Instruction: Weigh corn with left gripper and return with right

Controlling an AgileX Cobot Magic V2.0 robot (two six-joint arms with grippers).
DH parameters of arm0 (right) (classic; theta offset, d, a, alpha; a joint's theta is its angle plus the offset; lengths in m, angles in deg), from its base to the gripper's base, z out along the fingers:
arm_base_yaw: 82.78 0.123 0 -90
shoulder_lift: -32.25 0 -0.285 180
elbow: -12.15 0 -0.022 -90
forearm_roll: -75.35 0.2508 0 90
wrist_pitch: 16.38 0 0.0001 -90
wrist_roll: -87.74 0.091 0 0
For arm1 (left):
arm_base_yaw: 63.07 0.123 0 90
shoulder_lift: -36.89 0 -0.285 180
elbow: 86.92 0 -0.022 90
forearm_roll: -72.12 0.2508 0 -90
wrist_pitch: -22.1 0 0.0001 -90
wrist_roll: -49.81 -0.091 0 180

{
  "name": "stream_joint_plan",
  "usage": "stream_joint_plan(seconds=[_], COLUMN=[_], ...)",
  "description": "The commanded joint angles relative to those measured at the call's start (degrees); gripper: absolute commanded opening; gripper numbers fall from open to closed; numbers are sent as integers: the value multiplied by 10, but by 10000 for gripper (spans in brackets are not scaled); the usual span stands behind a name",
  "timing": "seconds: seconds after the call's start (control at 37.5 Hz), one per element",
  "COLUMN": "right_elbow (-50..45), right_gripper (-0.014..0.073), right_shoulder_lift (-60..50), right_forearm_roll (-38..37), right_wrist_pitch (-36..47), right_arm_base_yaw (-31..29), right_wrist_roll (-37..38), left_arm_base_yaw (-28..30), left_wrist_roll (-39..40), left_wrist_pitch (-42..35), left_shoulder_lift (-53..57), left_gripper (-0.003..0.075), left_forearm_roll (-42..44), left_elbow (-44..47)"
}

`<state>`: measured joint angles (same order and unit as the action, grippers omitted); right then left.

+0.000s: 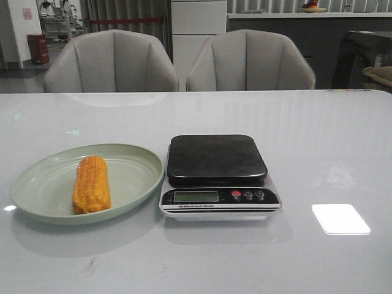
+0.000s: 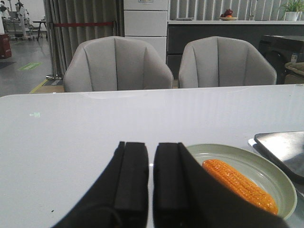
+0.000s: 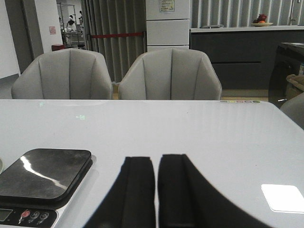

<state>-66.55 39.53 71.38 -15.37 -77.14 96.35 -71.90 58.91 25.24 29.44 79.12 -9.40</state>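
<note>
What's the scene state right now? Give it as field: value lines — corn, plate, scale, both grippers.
corn: lying on the plate, lengthwise toward the camera in the front view, not gripped
plate: pale green, on the table left of the scale
scale: black platform bare, nothing on it; display reading too small to tell
left gripper: fingers nearly together with a narrow gap, holding nothing, short of the plate
right gripper: fingers nearly together, holding nothing, beside the scale
task progress: weighing not yet begun
</note>
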Motion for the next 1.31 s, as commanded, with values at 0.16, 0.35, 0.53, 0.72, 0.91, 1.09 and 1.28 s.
stream_joint_plan(seconds=[0.16,0.35,0.53,0.72,0.91,1.09,1.28], right_elbow=[-6,-6,-6,-6,-6,-6,-6], right_gripper=[193,193,193,193,193,193,193], right_shoulder_lift=[-9,-9,-9,-9,-9,-9,-9], right_forearm_roll=[-6,-6,-6,-6,-6,-6,-6], right_wrist_pitch=[43,43,43,43,43,43,43], right_arm_base_yaw=[-5,-5,-5,-5,-5,-5,-5], right_wrist_roll=[-6,-6,-6,-6,-6,-6,-6], left_arm_base_yaw=[-2,-2,-2,-2,-2,-2,-2], left_wrist_roll=[1,1,1,1,1,1,1], left_wrist_pitch=[-43,-43,-43,-43,-82,-161,-46], left_shoulder_lift=[12,12,12,12,12,10,-23], left_gripper=[144,144,144,144,144,144,144], left_forearm_roll=[-5,-5,-5,-5,-5,7,9], left_elbow=[19,19,19,19,19,-10,-118])
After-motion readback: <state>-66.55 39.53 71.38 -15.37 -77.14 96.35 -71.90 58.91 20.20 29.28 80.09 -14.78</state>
